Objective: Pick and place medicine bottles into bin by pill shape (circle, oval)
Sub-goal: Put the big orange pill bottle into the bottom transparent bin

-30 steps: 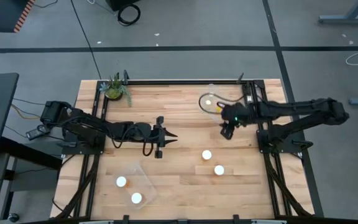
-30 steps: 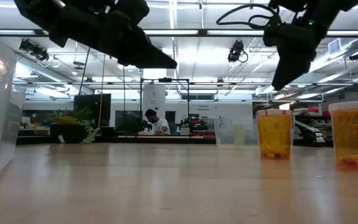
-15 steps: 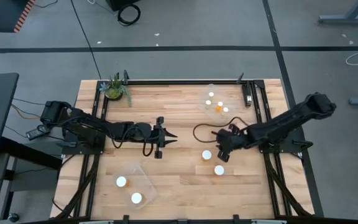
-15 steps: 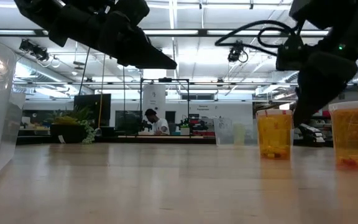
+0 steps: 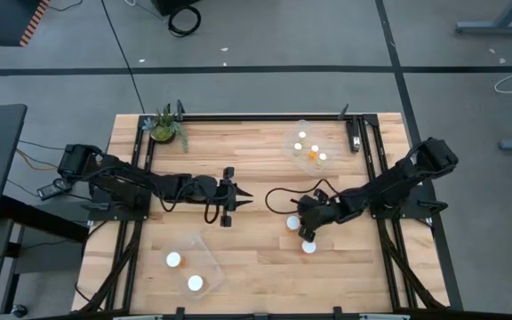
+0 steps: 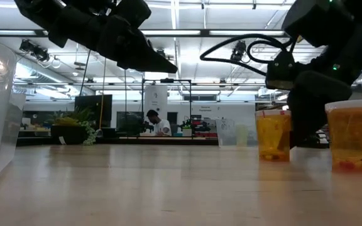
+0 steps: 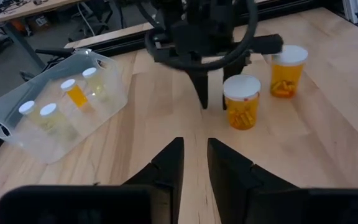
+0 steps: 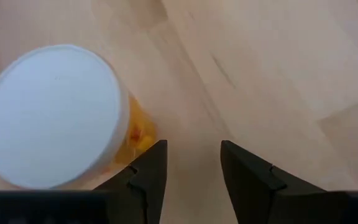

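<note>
Two orange bottles with white caps stand on the table right of centre: one [image 5: 293,222] and one nearer the front [image 5: 309,246]. My right gripper [image 5: 305,228] is open and low between them. In the right wrist view it [image 8: 194,146] stands just beside one bottle's cap [image 8: 51,112], not around it. The left wrist view shows its fingers [image 7: 202,93] pointing down next to the closer bottle [image 7: 241,102]. My left gripper [image 5: 252,197] waits at the table's middle, open by a narrow gap [image 7: 195,142] and empty.
A clear bin [image 5: 290,142] at the far right holds several bottles. A clear bin [image 5: 204,244] at the near left holds two. A small plant [image 5: 165,126] stands at the far left corner. Bare wood lies between the arms.
My right gripper has come away from the far right bin toward the table's near edge and a little left, and has gone down to table height beside the two standing bottles.
</note>
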`<state>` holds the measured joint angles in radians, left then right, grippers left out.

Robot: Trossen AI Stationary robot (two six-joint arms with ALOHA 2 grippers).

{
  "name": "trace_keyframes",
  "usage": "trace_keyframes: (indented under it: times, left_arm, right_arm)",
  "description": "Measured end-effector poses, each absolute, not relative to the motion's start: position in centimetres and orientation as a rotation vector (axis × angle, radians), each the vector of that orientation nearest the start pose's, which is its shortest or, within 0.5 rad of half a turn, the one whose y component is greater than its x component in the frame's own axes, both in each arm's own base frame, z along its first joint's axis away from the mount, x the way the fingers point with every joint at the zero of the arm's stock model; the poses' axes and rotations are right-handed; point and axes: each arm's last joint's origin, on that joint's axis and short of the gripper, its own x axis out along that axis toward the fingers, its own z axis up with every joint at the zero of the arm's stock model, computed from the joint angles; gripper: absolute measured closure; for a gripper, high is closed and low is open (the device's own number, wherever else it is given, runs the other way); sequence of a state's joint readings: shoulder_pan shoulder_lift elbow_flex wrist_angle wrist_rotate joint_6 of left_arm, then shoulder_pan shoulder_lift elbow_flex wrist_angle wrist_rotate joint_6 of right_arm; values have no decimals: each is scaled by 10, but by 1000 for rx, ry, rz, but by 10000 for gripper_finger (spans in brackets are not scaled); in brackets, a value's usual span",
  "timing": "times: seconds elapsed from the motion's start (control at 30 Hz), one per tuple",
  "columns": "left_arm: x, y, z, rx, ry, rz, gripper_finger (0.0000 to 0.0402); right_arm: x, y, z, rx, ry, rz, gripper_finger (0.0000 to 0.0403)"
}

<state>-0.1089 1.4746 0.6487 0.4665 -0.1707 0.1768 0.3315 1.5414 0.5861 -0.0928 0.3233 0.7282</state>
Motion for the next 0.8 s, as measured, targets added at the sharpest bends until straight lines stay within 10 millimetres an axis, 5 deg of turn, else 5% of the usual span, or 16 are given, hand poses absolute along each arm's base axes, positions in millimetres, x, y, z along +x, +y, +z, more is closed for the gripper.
trace_keyframes:
  times: [0.3,0.6,0.8]
  left_arm:
    - [293,-27,191,230,379,28,318]
    - [293,-27,191,230,379,28,325]
    - [293,-27,191,230,380,28,322]
  right_arm:
    - [236,93,121,254,847,-337,247]
    - [235,89,125,222,861,-347,247]
    - [223,83,151,196,815,-368,247]
